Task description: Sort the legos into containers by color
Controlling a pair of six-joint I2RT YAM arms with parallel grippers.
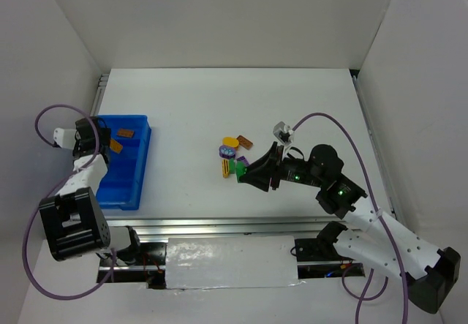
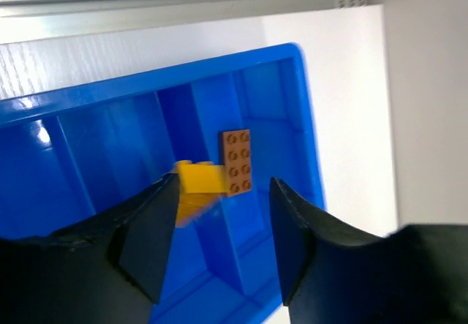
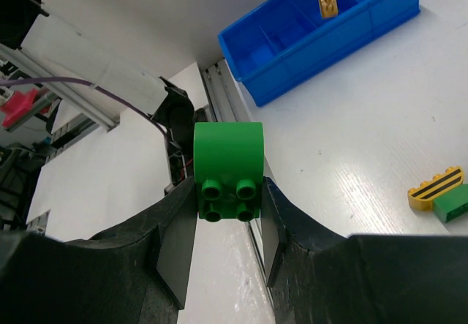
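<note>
White table [image 1: 219, 104]. My left pincer [image 2: 223, 186], parted over the blue tray [image 2: 306, 90], may let the yellow brick [image 2: 197, 178] land beside the brown brick [image 2: 236, 162]; my right pincer [image 3: 228, 201] clamps a green brick [image 3: 228, 159].

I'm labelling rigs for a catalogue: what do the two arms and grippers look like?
The left arm and right arm have white links, black joints and trailing purple cables. Gripper fingers are black wedges. Green lights glow on the right arm.
</note>
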